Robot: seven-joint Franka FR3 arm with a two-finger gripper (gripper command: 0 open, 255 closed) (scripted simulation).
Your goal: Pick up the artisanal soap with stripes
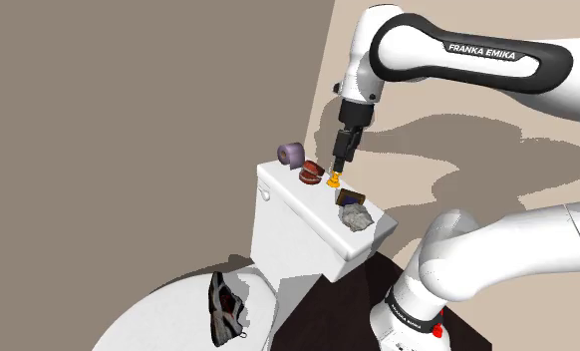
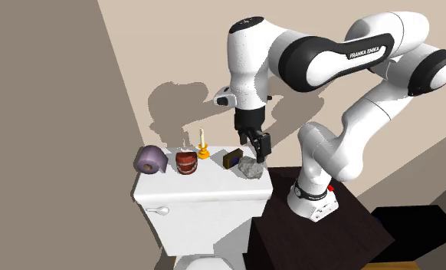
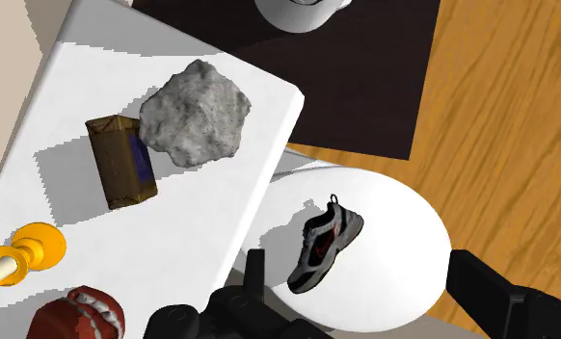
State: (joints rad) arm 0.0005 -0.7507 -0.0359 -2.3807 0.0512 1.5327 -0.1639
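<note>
The gripper (image 1: pixel 339 163) hangs above the white tank lid (image 1: pixel 278 181), fingers spread wide and clasping nothing. In the shoulder view the soap (image 1: pixel 352 196), a brown block, lies at five o'clock from it. The wrist view adds the soap's blue stripe and a grey rock (image 3: pixel 197 114) right against one end. The rock sits by the lid's end corner, and bare lid separates the soap from the candlestick (image 3: pixel 23 252). One each: soap, rock, candlestick, red toothed thing (image 3: pixel 76 313), purple roll (image 2: pixel 149 159), shoe (image 3: pixel 325 246).

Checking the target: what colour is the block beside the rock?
The block is brown with a blue band; wrist view best.
</note>
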